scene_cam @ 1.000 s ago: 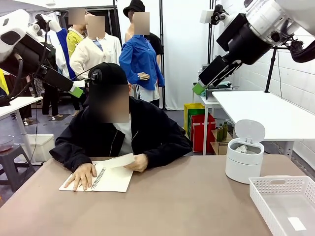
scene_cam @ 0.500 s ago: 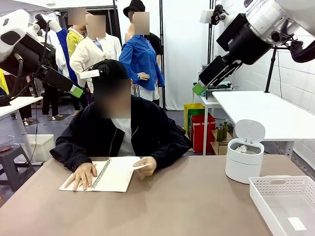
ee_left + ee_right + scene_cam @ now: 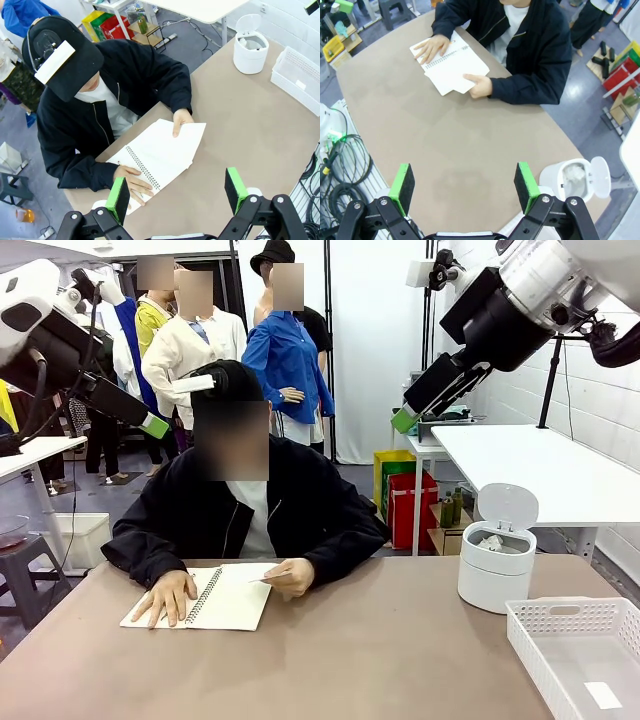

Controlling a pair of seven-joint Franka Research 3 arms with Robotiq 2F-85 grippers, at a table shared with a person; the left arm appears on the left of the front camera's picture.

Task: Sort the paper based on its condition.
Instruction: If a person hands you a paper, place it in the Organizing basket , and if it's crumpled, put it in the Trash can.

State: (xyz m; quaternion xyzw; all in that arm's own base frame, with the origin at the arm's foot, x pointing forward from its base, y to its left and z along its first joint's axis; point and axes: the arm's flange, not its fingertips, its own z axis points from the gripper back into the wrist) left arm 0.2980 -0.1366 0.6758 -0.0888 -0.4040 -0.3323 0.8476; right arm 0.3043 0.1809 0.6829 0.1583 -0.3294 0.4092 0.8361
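Observation:
A white spiral notebook lies open on the brown table in front of the seated person. One hand presses flat on its left page. The other hand holds a loose-looking sheet of paper low over the right side. From the right wrist view the notebook sits at the far table edge. My left gripper hangs high above the table's left, open and holding nothing. My right gripper is also raised high, open and holding nothing. In the front view they show at upper left and upper right.
A white round bin with its lid up stands at the right, crumpled paper inside. A white slotted basket sits at the front right corner with a small slip in it. The table's middle is bare.
The person has lowered the lifted sheet from above the notebook down almost flat onto it. Both arms stayed where they were.

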